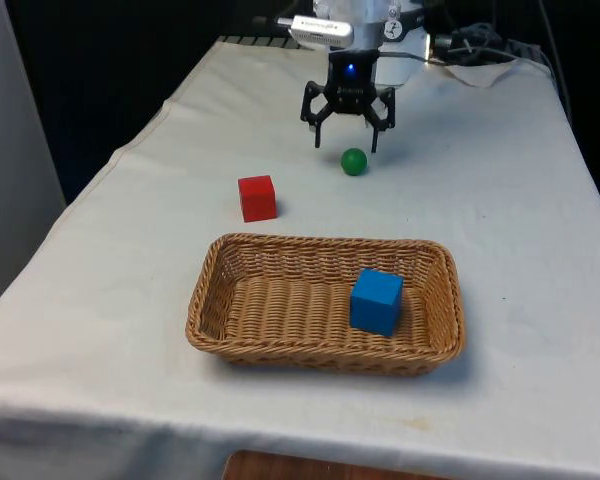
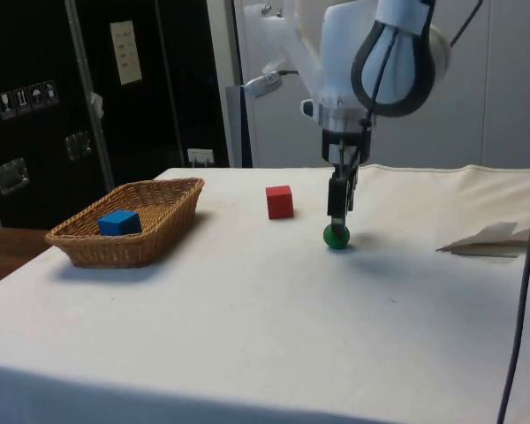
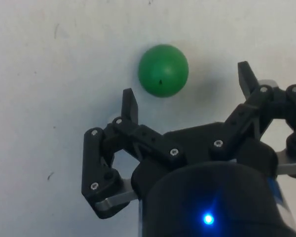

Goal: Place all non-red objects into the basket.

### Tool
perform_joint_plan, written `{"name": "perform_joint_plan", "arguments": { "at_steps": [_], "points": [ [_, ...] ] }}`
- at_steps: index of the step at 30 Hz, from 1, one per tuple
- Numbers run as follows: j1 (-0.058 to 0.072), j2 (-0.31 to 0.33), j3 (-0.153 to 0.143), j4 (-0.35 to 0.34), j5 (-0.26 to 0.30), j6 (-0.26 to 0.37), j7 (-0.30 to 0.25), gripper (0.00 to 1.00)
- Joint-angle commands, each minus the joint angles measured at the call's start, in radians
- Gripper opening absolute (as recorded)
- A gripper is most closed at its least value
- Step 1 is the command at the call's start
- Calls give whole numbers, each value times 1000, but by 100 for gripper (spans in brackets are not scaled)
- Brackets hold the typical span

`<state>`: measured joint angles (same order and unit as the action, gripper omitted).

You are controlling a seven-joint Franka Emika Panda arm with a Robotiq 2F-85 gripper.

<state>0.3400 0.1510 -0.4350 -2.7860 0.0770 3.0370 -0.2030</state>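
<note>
A small green ball lies on the white cloth, just on the basket side of my gripper. My gripper hangs open a little above the cloth with nothing between its fingers; from the side the green ball sits right under the fingertips of my gripper. In the wrist view the green ball lies slightly ahead of the gap in my gripper. A red cube stands on the cloth to the front view's left of the ball. A blue cube rests inside the wicker basket.
The basket takes up the near middle of the table. Crumpled white paper or cloth and cables lie at the far corner beside the robot. Bare cloth runs between the ball and the basket rim.
</note>
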Motion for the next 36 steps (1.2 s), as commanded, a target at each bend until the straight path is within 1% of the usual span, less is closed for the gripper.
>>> {"name": "perform_joint_plan", "arguments": {
  "at_steps": [1,3,4,6,7,8,10,13,14,15,17,20,21,22,24,25,26,30,33,34,35,36],
  "points": [
    [-10,-19,26,-7,26,3,-6,100],
    [-12,-11,30,-5,27,10,0,100],
    [-15,3,39,0,27,18,12,100],
    [-17,19,47,6,27,25,26,100],
    [0,41,13,15,0,22,31,100],
    [-18,27,51,10,27,29,33,100],
    [-22,48,58,19,23,37,50,100],
    [-23,65,60,25,19,47,63,100],
    [0,91,26,36,0,44,71,97],
    [-23,73,61,28,17,54,70,90],
    [-23,78,61,28,16,58,75,69],
    [-23,80,61,29,15,60,78,34],
    [-23,80,61,29,15,61,79,19],
    [-23,81,61,29,15,61,80,0],
    [-23,82,60,29,14,61,81,0],
    [0,105,28,38,0,60,86,0],
    [-23,82,60,30,14,61,81,0],
    [-22,82,60,30,14,61,81,0],
    [-9,71,32,33,1,46,80,0],
    [0,101,27,40,0,61,87,0],
    [-9,71,32,33,1,46,80,0],
    [-2,60,17,33,-4,39,78,0]
  ]
}}
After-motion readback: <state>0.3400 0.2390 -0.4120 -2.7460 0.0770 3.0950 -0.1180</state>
